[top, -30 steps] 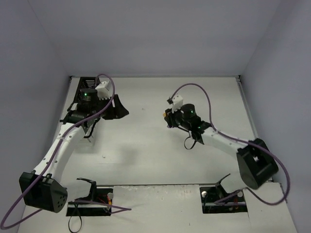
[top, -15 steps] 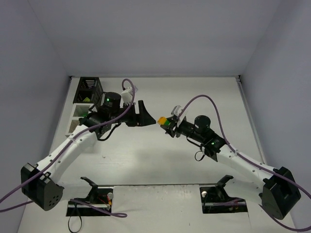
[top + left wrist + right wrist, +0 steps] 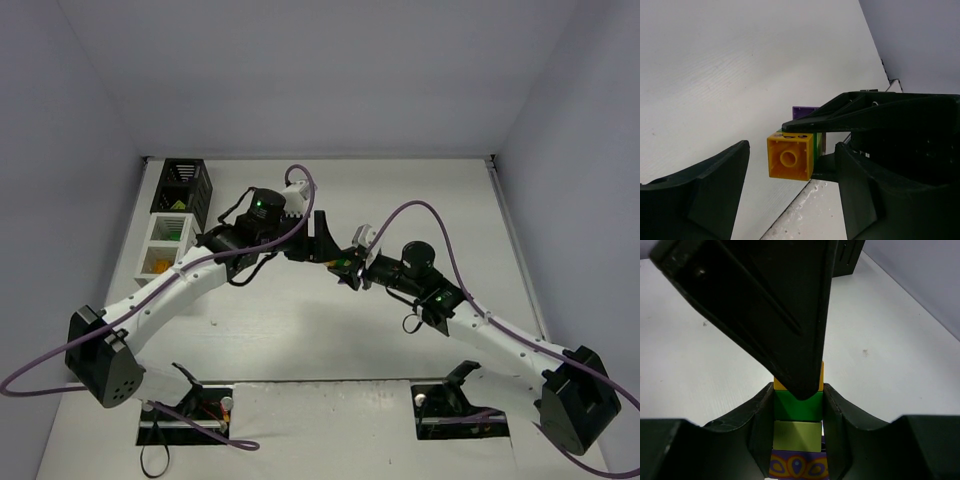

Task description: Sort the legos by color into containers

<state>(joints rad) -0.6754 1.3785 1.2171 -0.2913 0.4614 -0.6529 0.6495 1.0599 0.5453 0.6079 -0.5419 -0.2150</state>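
We log: right pincer (image 3: pixel 798 389) pinching a stack of legos (image 3: pixel 797 435) (yellow, dark green, light green, purple) above mid-bench (image 3: pixel 420 200) | left pincer (image 3: pixel 792 146) spread, one finger each side of the yellow brick (image 3: pixel 790 160) at the stack's end, gaps showing | containers (image 3: pixel 170 230) far left, joined in a row

The pale worktop (image 3: pixel 300 330) carries, along its far-left edge, a row of three joined containers (image 3: pixel 168 215), a black slatted bin (image 3: pixel 186 186) farthest back and two white bins (image 3: pixel 160 243) nearer, while the left arm base (image 3: pixel 100 360) and right arm base (image 3: pixel 578 400) stand at its near corners.
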